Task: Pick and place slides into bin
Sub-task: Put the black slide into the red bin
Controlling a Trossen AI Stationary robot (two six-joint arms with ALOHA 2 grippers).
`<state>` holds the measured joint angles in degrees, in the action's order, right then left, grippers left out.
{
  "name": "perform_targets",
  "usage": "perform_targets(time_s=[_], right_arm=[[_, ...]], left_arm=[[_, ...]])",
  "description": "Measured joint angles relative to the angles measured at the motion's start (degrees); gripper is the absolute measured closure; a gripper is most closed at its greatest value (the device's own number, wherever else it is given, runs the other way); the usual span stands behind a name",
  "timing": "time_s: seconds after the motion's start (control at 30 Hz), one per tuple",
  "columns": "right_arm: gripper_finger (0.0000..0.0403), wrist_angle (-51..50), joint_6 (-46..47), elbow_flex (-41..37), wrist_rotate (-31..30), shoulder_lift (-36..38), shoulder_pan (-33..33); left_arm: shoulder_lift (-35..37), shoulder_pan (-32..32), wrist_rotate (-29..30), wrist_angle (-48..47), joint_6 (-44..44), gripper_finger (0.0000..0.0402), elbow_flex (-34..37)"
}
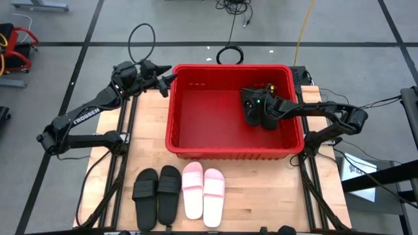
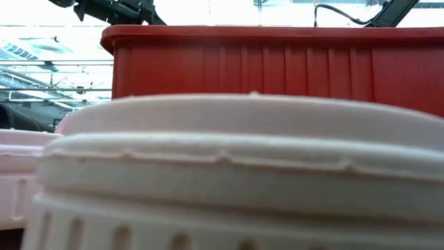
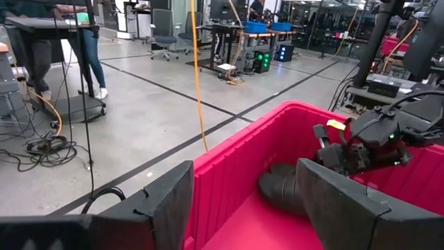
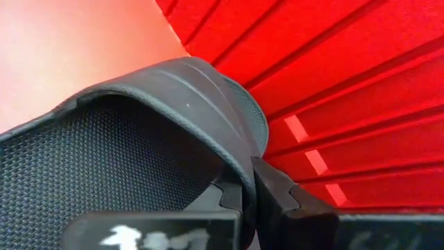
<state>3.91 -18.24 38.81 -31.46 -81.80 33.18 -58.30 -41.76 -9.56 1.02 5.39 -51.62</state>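
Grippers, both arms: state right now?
Left gripper: open, empty, at the bin rim.
Right gripper: shut on a black slide inside the bin.

Wooden table [image 1: 261, 189], yellow cable [image 1: 302, 29]

Both arms are matte black, built of slim tubular links with chunky joint housings. The left arm [image 1: 85, 117] carries white "TROSSEN" lettering along its forearm. The right arm [image 1: 326, 111] shows small green lights and a yellow tag near its wrist, with thin black cables alongside.
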Motion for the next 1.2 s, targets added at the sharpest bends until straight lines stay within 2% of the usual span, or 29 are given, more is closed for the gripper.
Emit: perform_targets(time_s=[0.43,0.97,1.2], right_arm=[[0.0393,1.8,1.0,0.0,3.4,-4.4,2.9],[0.0339,1.6,-1.6,0.0,1.3,-4.9,3.1],[0.0295,0.8,-3.6,0.0,1.4,-4.9,3.2]], left_arm=[[0.0,1.4,0.0,0.0,-0.2,0.0147,0.0],[0.0,1.4,0.0,-0.3,-0.2,0.0147,0.0],[0.0,1.4,0.0,-0.5,-0.2,0.0147,0.0]])
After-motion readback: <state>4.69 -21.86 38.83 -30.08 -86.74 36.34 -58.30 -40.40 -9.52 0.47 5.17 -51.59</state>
